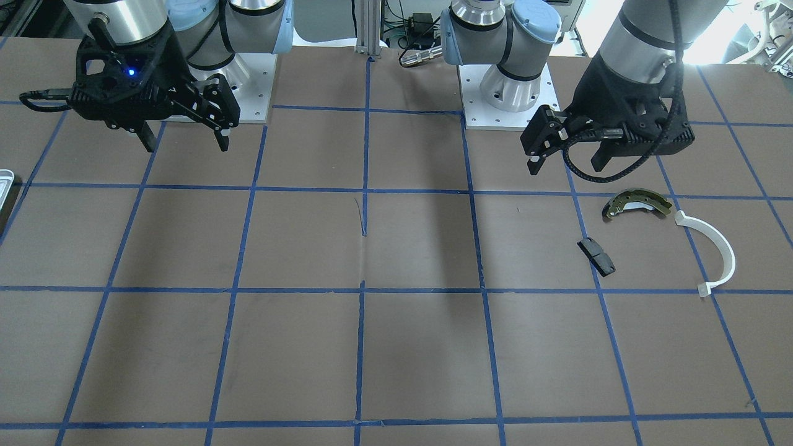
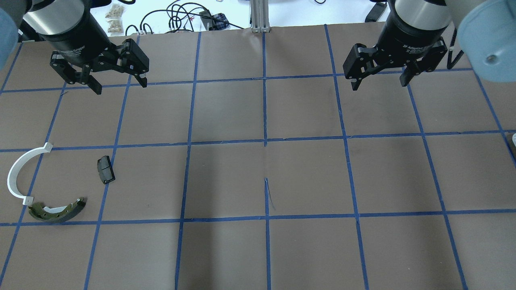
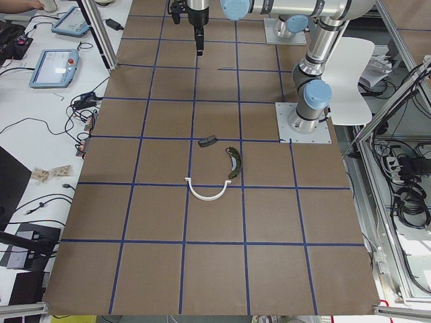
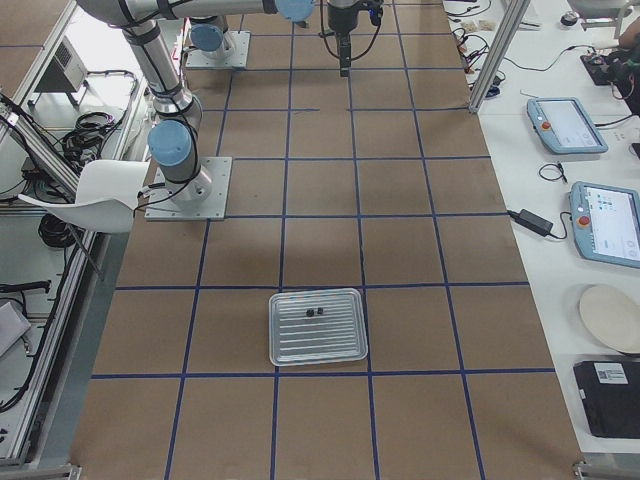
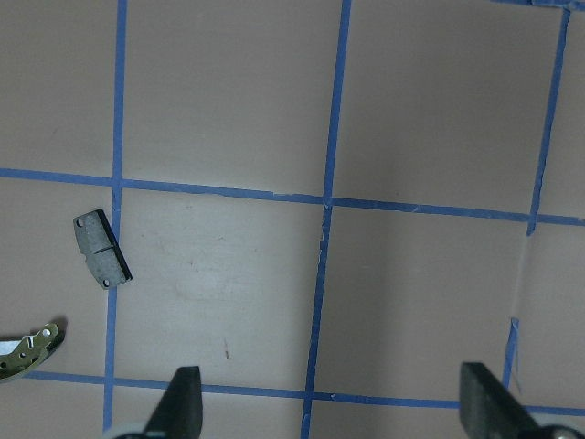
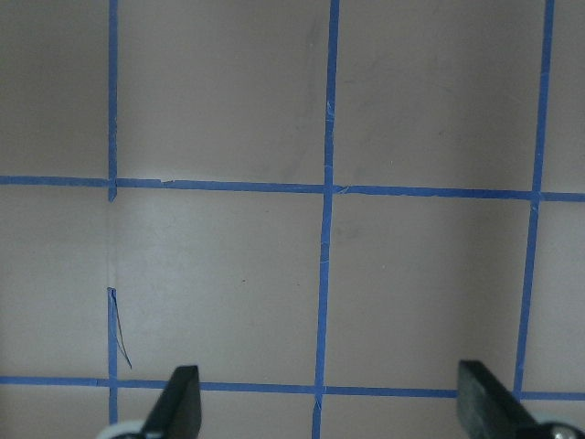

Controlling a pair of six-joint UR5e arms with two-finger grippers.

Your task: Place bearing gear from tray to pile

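Observation:
The pale tray [image 4: 276, 347] lies on the table in the exterior right view, with two small dark parts [image 4: 314, 313] in it; they are too small to tell which is the bearing gear. Only the tray's rim shows at the edge of the front view [image 1: 5, 184]. The pile holds an olive brake shoe [image 2: 58, 211], a white plastic arc [image 2: 18, 173] and a black block [image 2: 105, 169]. My left gripper [image 2: 120, 86] hangs open and empty, high and to one side of the pile. My right gripper [image 2: 379, 84] hangs open and empty on the other side, away from the tray.
The table is brown with a blue tape grid [image 2: 265, 141]. Both arm bases [image 1: 508, 93] stand at the robot's edge. Cables and devices lie on the white bench past the far edge [image 2: 189, 16]. The pile also shows in the front view, by the brake shoe [image 1: 637, 203].

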